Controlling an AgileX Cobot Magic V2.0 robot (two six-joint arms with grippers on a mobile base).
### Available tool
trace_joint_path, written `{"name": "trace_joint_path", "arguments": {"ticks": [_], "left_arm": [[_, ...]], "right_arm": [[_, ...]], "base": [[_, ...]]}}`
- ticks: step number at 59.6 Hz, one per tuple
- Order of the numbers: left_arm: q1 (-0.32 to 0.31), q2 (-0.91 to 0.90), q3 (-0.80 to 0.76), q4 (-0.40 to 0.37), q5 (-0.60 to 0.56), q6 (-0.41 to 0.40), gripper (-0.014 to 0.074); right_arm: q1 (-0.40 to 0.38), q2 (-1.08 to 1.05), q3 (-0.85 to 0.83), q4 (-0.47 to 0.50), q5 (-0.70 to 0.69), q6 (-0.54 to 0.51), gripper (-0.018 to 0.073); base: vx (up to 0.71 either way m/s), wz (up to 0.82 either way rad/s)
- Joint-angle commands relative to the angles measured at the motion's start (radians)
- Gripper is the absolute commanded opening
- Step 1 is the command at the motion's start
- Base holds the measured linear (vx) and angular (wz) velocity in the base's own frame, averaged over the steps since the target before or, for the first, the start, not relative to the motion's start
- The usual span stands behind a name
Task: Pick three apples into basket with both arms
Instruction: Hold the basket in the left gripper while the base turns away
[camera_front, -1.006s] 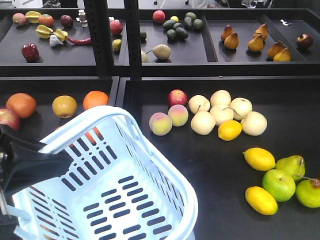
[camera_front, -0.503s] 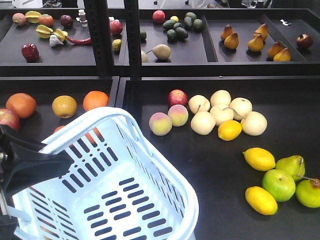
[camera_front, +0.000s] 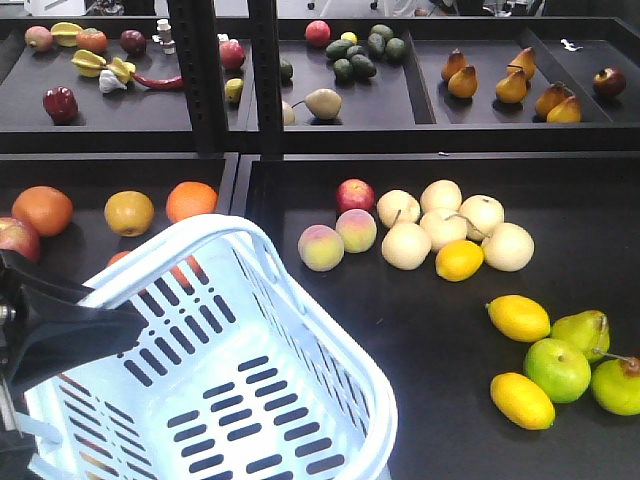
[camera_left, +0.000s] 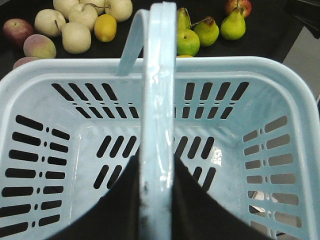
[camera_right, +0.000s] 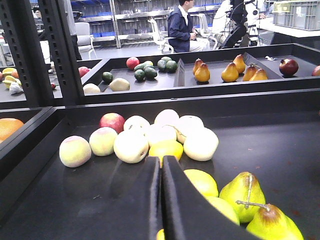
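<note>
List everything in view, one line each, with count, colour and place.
basket: one, pale blue, front left, empty
apples: three seen, red, lower shelf; one by the peaches, one at the left edge, one beyond the green fruit
oranges: at least four, orange, lower left tray behind the basket
peaches: two, pink-yellow, lower shelf centre
pale round fruit: about six, cream, clustered right of the peaches
lemons: three, yellow, lower shelf right
green fruit: at least three, green, front right
upper-shelf produce: mixed, many colours, rear trays
left gripper: black, shut on the basket handle
right gripper: black, shut, empty, near the lemons
</note>
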Motion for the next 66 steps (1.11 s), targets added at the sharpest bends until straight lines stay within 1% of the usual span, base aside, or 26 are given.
{"name": "trace_joint_path", "arguments": {"ticks": [1,41,66], "left_arm": [[-0.004,-0.013,-0.026,-0.048,-0.083,-0.011,-0.0006],[-0.004,-0.013,-0.026,-0.048,-0.083,-0.011,-0.0006],[-0.004,-0.013,-0.026,-0.048,-0.083,-0.011,-0.0006]], "right_arm": [[-0.007,-0.013,0.012,-0.008,-0.073,-0.011,-0.0005],[-0.007,-0.013,0.012,-0.008,-0.073,-0.011,-0.0005],[-0.007,-0.013,0.012,-0.008,-0.073,-0.011,-0.0005]], "base": [[0.0,0.0],[-0.01,0.04],[-0.04,0.16]]}}
